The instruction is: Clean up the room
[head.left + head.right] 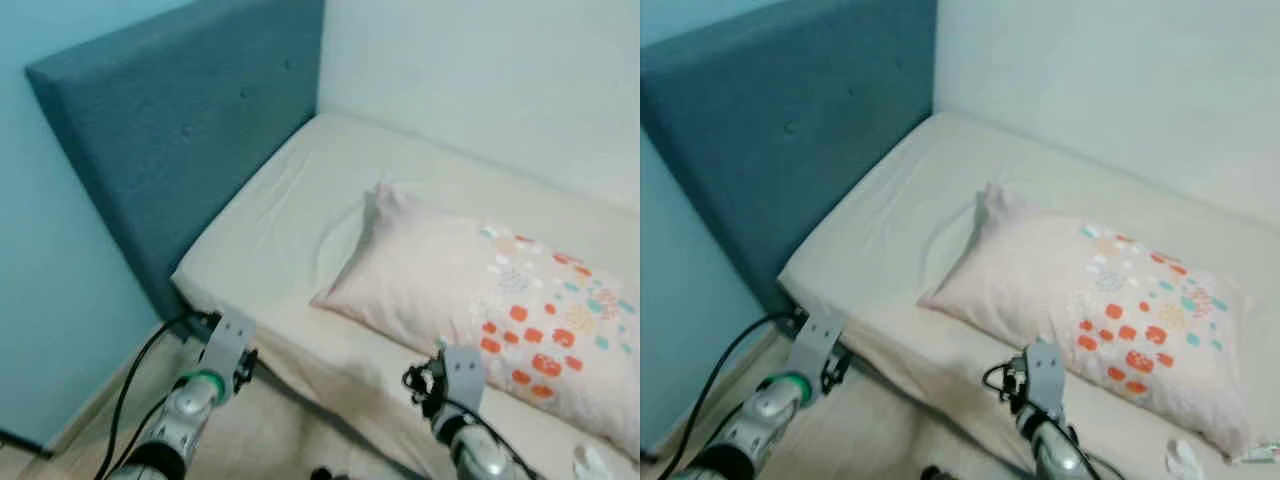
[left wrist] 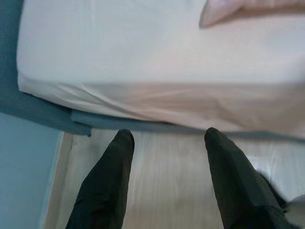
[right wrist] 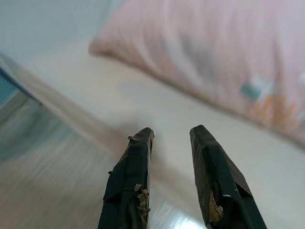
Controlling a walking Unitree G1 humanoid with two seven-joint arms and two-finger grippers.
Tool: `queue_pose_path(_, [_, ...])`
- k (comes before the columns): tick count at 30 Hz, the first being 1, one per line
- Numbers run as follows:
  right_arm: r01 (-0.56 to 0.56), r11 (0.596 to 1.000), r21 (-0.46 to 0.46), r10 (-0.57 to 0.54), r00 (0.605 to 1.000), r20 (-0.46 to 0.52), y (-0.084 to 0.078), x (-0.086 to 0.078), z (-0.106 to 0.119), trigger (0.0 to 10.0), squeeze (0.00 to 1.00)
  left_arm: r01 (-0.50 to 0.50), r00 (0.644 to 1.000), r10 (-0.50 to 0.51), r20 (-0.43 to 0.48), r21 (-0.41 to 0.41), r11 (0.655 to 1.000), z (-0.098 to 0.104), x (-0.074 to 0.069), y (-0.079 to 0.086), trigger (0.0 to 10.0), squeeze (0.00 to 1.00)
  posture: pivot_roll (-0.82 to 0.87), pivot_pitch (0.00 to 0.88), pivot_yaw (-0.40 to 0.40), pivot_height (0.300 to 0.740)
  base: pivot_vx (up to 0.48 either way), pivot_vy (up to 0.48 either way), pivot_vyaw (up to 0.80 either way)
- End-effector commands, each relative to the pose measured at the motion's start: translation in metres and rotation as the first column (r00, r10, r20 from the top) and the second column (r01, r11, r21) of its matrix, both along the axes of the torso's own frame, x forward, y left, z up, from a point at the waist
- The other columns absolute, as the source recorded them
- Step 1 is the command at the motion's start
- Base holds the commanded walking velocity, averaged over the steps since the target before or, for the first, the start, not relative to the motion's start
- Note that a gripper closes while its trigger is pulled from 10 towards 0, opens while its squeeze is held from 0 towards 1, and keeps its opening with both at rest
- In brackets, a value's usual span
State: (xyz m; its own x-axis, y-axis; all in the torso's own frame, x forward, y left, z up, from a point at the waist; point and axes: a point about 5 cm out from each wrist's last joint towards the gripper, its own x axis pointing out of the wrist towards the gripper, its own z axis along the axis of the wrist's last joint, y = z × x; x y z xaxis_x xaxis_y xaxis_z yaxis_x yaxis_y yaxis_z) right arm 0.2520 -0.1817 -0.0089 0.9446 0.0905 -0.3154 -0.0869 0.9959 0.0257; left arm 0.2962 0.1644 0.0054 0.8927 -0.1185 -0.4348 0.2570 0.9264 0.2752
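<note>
Left gripper (image 2: 167,138): fingers spread wide apart, nothing between them, held over the pale wood floor (image 2: 162,181) just short of the bed's (image 1: 300,200) near edge. Touching nothing.

Right gripper (image 3: 171,133): fingers parted with a narrower gap, empty, low at the mattress edge, tips aimed toward the pillow (image 1: 480,300) but apart from it.

Pillow lies flat on the cream sheet, pale pink, with orange and teal dots on the end to the robot's right. Its plain corner points toward the blue padded headboard (image 1: 180,130).

Head views take in both silver arms from above, a black cable (image 1: 130,380) running down by the left arm, and a small crumpled white scrap (image 1: 1185,458) on the sheet past the pillow's dotted end. Left wrist view adds the blue bed frame under the sheet. Right wrist view is blurred.
</note>
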Motion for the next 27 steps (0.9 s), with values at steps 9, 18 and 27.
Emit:
queue_pose_path(9, [0.023,1.0,0.008,-0.023,0.999,-0.027,-0.0039,-0.0063,-0.0057,10.0,0.0,0.006,0.999,-0.006,-0.035,0.0,1.0,-0.0072,-0.006,-0.0017,10.0,0.0,-0.03,0.097,0.058,0.722,0.0,0.0,-0.74])
queue_pose_path(18, [0.027,1.0,0.009,-0.026,0.999,-0.024,-0.0041,-0.0066,-0.0055,10.0,0.0,0.003,0.999,-0.003,-0.034,0.003,1.0,-0.0073,-0.0062,-0.0014,10.0,0.0,-0.03,0.103,0.059,0.722,0.0,0.0,-0.74])
queue_pose_path(27, [0.028,1.0,0.008,-0.028,0.999,-0.02,-0.0046,-0.0066,-0.0051,10.0,0.0,-0.006,1.0,0.006,-0.03,0.007,1.0,-0.007,-0.006,-0.0005,10.0,0.0,-0.03,0.103,0.059,0.722,0.0,0.0,-0.74])
